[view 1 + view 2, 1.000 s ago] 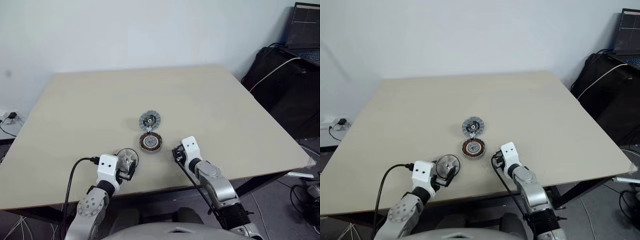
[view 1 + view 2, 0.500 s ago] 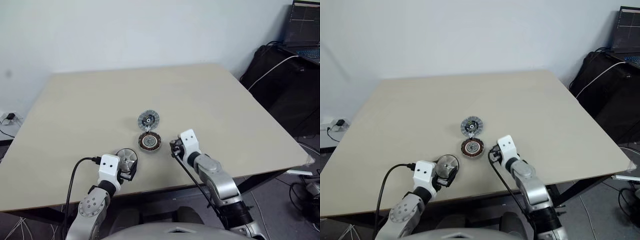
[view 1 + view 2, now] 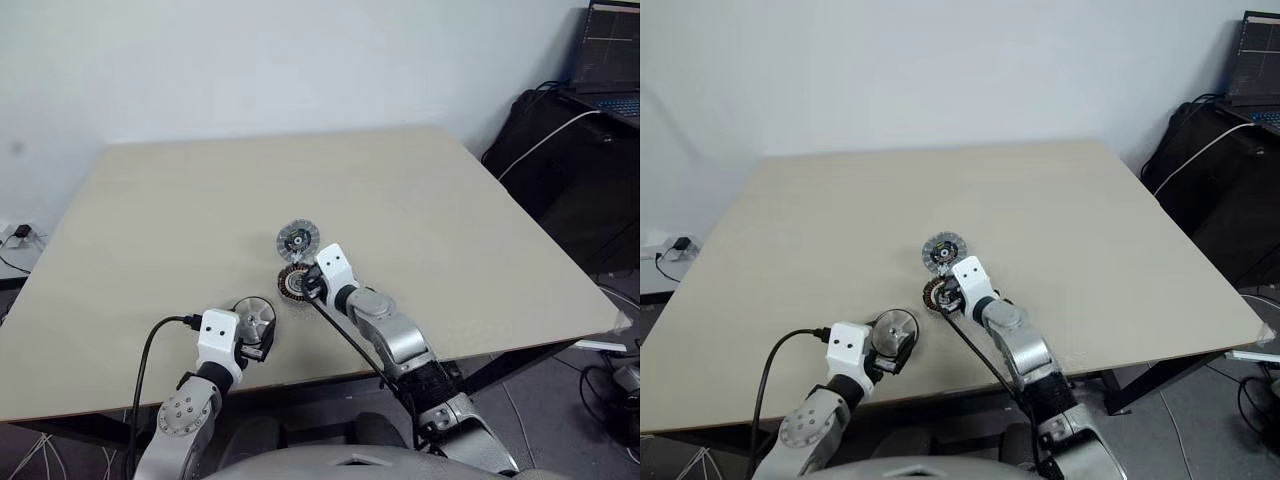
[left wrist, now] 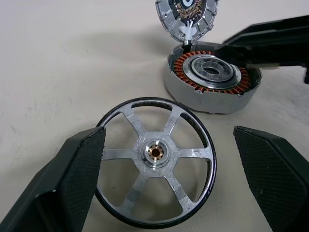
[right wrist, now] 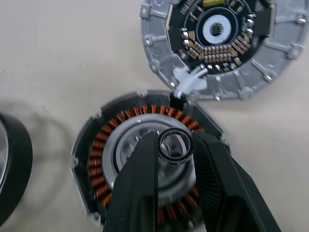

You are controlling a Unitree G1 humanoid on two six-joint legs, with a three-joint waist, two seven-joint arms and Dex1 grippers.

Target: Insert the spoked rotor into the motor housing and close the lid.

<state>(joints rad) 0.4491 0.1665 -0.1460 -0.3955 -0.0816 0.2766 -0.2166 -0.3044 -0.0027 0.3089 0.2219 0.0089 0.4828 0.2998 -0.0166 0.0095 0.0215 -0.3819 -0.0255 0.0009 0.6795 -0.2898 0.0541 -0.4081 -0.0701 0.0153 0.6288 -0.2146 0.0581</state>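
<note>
A: What has changed since the earlier frame?
B: The right gripper [image 5: 176, 145] has swung left across the table [image 3: 150, 220] and now hangs over the motor housing [image 5: 145, 164], its fingers pinched on a small metal ring [image 5: 176, 145].

A: And the remaining parts?
B: The left gripper [image 4: 164, 169], jaws wide, flanks the spoked rotor [image 4: 155, 188], which lies flat just beside the housing. The lid [image 3: 298, 240] lies open just behind the housing.
</note>
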